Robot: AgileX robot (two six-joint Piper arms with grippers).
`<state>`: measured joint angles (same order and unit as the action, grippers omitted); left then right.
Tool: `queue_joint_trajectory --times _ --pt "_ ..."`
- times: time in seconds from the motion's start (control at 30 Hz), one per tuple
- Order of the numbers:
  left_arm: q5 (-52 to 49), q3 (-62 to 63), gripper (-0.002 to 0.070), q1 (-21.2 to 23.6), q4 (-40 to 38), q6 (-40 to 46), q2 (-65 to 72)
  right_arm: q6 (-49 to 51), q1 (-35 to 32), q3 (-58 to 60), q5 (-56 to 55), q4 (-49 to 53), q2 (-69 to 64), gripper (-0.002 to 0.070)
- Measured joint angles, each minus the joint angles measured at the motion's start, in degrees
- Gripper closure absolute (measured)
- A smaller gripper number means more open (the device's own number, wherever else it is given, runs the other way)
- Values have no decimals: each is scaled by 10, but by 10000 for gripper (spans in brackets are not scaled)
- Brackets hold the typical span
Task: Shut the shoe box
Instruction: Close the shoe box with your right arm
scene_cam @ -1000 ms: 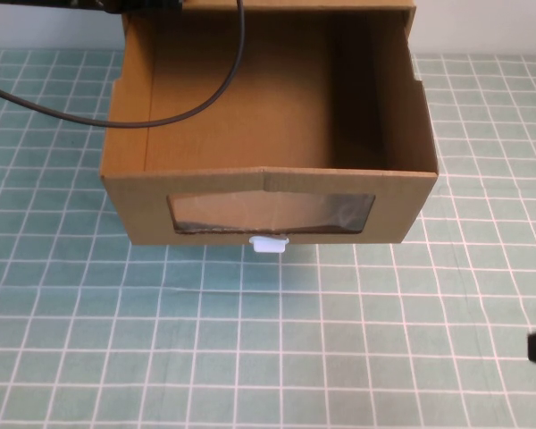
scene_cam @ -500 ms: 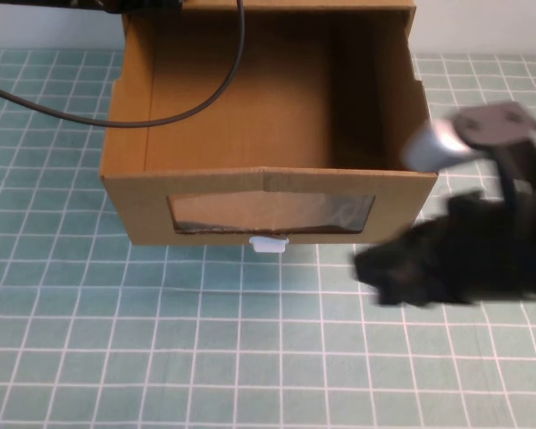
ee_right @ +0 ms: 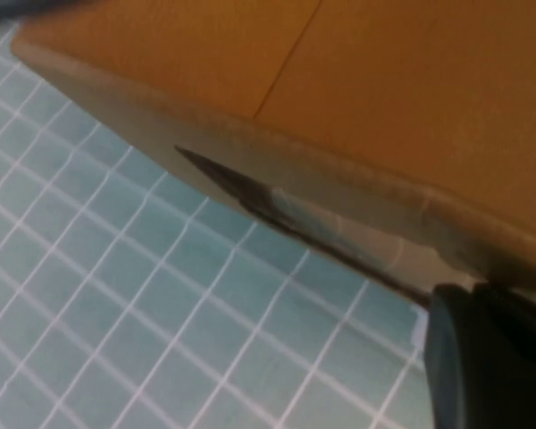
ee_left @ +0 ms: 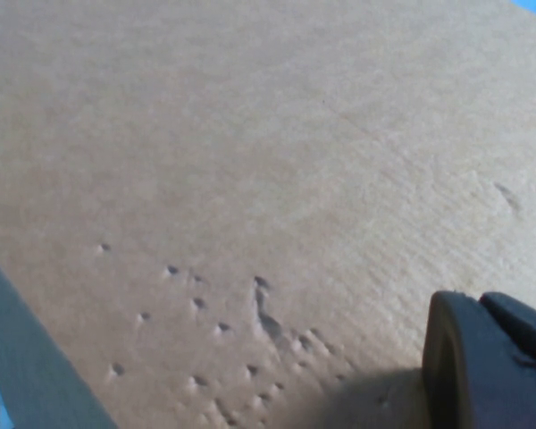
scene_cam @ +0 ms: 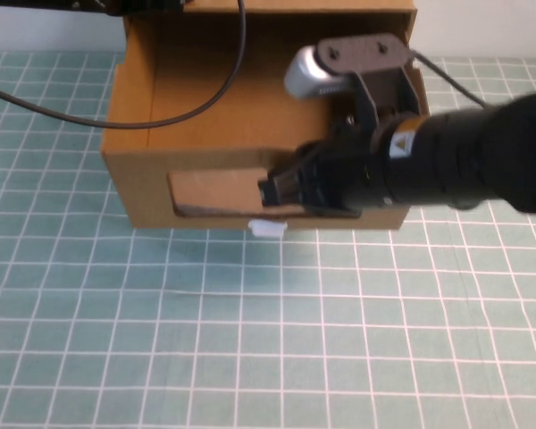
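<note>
Even, soft light; faint shadow under the box; right arm slightly blurred; both wrist views soft-focused.

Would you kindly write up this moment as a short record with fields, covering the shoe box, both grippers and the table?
shoe box: brown cardboard, drawer pulled out toward the robot, interior exposed
window: in the drawer front, partly covered by the right arm
pull tab: white, below the window
right gripper: at the drawer front, over the window; finger state unclear
left gripper: close against a cardboard surface; finger state unclear
cable: black, draped across the open drawer
table: green mat with white grid
</note>
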<state>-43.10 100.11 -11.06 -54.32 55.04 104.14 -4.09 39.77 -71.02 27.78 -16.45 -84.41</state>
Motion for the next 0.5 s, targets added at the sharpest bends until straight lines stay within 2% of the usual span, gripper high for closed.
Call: queue_joint_trajectory --times 0.4,0.5 --pt "0 0 680 0 0 -2 0 0 -43 -86 -34 3 -55 687" --pt "0 0 680 0 -1 -3 0 0 -62 -121 -9 -1 -77 687"
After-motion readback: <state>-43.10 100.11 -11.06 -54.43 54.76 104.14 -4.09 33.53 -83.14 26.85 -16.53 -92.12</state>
